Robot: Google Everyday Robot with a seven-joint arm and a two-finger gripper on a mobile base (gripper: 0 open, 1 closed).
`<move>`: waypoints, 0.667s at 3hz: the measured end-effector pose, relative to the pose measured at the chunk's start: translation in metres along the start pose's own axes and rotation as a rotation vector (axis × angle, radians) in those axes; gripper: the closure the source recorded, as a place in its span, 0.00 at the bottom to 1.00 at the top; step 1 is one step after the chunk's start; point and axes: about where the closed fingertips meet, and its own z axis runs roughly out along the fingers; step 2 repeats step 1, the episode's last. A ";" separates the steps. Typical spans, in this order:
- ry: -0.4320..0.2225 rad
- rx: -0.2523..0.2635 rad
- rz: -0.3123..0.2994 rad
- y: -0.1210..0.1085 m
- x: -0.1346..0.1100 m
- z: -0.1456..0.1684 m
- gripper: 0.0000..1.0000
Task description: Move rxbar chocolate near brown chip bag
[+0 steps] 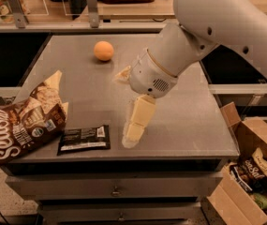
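The rxbar chocolate (pixel 84 139), a flat dark wrapper with white print, lies on the grey table (pixel 184 121) near its front edge. Its left end is just beside the brown chip bag (pixel 18 125), which bears "Sea Salt" lettering and hangs over the table's left edge. My gripper (pixel 124 109) hangs from the white arm to the right of the bar and is apart from it. It is open and empty, with one cream finger (pixel 136 122) pointing down at the table.
An orange (pixel 104 50) sits at the back of the table. An open cardboard box (pixel 252 139) with snack bags stands on the floor at the right. Drawers run below the table's front edge.
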 end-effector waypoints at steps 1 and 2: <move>0.000 0.009 0.005 -0.001 0.002 -0.005 0.00; 0.000 0.009 0.005 -0.001 0.002 -0.005 0.00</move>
